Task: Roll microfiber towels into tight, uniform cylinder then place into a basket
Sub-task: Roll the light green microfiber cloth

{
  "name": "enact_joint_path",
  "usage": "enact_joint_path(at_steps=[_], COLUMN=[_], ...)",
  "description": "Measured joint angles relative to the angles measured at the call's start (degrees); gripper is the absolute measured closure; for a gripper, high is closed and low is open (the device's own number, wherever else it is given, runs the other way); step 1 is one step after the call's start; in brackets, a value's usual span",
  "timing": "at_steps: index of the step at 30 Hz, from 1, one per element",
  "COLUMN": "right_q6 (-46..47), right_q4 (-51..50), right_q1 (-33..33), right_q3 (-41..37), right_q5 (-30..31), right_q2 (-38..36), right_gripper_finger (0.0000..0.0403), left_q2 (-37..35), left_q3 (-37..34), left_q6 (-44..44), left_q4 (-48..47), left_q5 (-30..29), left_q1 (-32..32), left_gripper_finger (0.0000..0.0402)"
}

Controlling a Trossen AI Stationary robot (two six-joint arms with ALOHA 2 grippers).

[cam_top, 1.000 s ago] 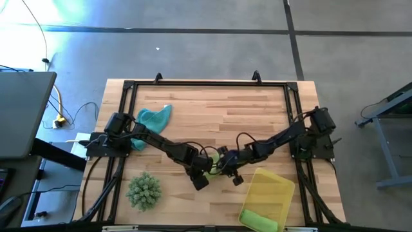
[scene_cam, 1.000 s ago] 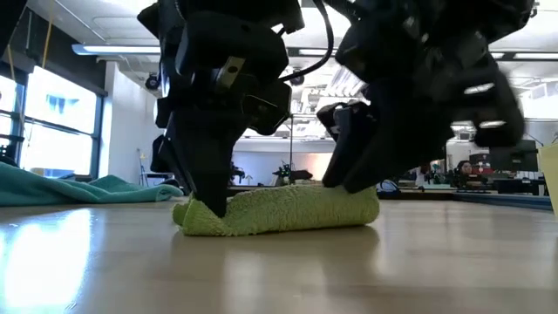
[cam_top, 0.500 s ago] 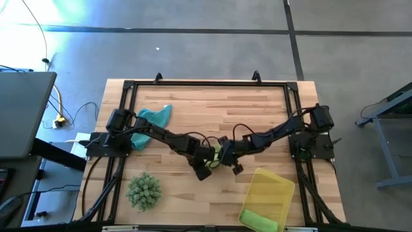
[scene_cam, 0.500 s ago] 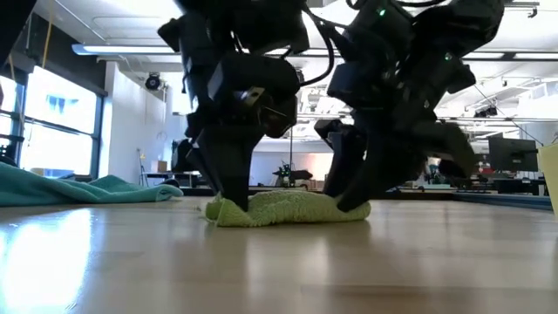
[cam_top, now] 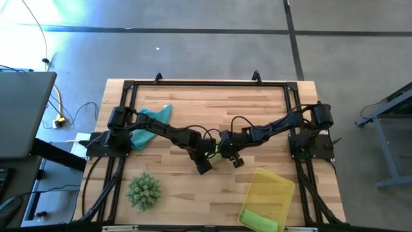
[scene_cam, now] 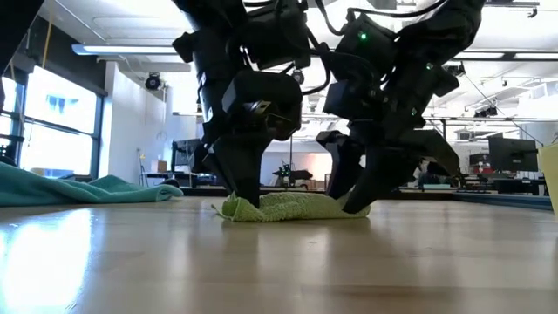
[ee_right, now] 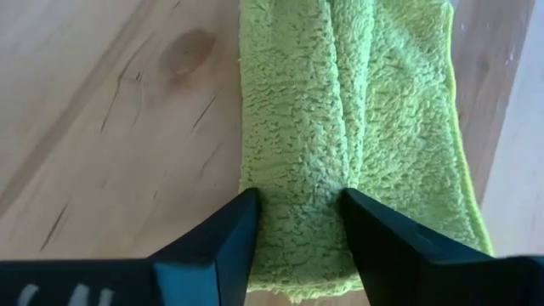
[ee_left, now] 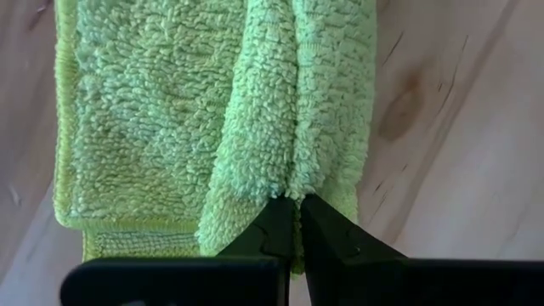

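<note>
The pale green towel [scene_cam: 292,208] is lying flat-ish on the table [cam_top: 257,109] between the two claws, folded into a low, loose strip rather than a tight roll. The left gripper [ee_left: 295,217] is pinching a raised fold of it at one end, its fingers pressed together on the pile. The right gripper [ee_right: 297,225] is straddling the other end with its fingers spread, the cloth bulging up between them; whether they are gripping or only resting on it I cannot tell.

The cloth looks light, limp and thickly napped, so it is likely to sag, spring open and bunch unevenly. Taking hold at the two ends of the fold, close to the wood, seems the best way to keep the roll even.

The wrist views are showing the seam and layers just ahead of each claw, which the overhead view is hiding under the arms. The overhead view is showing the basket [cam_top: 267,193] near the right claw, well apart from the towel, with a green towel [cam_top: 261,220] inside, and the teal towel [cam_top: 153,118] back beside the left arm's base
</note>
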Motion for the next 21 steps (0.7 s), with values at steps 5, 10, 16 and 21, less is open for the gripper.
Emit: enact_joint_path(at_steps=[5, 10, 16, 21], right_q6=[1.3, 2.6, 5.2, 11.7], right_q4=[-0.8, -0.9, -1.1, -1.8], right_q1=[-0.9, -2.0, -4.4, -8.3], right_q3=[-0.1, -0.1, -0.2, -0.4], right_q5=[-1.4, -2.7, -6.0, -17.5], right_q2=[0.0, 0.1, 0.2, 0.3], right_gripper_finger=[0.0270, 0.0338, 0.0395, 0.0394], left_q2=[-0.7, -2.6, -5.9, -8.7], left_q3=[-0.2, -0.4, -0.6, -0.5], left_q6=[1.1, 2.1, 3.7, 6.3], left_q4=[0.1, -0.4, -2.6, -5.7], left_q5=[-0.1, -1.7, -1.6, -3.3], left_q1=[0.0, 0.1, -0.1, -1.6], left_gripper_finger=[0.0386, 0.0352, 0.0320, 0.0305])
